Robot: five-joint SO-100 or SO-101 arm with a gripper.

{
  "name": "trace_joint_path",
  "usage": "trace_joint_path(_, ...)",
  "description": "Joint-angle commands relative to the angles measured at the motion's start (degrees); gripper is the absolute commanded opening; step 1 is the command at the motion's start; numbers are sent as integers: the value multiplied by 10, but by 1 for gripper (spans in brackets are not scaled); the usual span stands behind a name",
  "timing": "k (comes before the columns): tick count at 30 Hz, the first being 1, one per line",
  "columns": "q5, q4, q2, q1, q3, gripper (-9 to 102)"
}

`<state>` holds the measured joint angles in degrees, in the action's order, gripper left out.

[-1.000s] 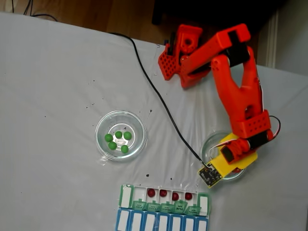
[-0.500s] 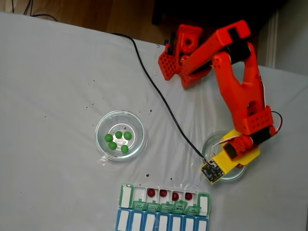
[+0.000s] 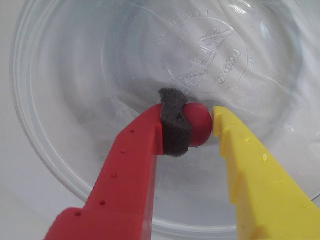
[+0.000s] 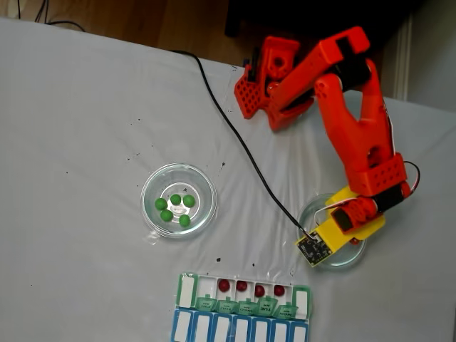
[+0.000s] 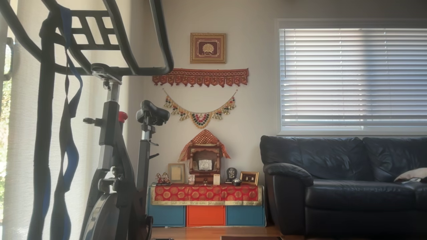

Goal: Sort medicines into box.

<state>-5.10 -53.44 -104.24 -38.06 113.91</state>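
White cloth covers the table, with the orange arm reaching from 12 o'clock down to a clear glass dish at 4 o'clock in the fixed view. Step in hand, as judged: picking the last dark red ball from that dish. The wrist view shows the gripper pinching the red ball between the foam pad on its red finger and its yellow finger, over the dish floor; whether the ball is lifted clear cannot be told. The fixed view hides this grasp under the wrist, but it supplies the layout: the pill box at 6 o'clock holds four red balls in adjoining compartments, and five green balls sit in a second dish at 9 o'clock. The next move likely calls for a steady lift and a carry toward an open compartment beside the filled ones, with the release made low. The other view shows a living room with a sofa and an exercise bike, not the table.
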Motion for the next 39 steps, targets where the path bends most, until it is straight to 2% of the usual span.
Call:
trace_joint_path(1,2,-2,-51,-14,-21,2)
trace_joint_path(23,-30,47,-91,47,-25,2)
trace_joint_path(39,-42,-99,-109,102,-143,2)
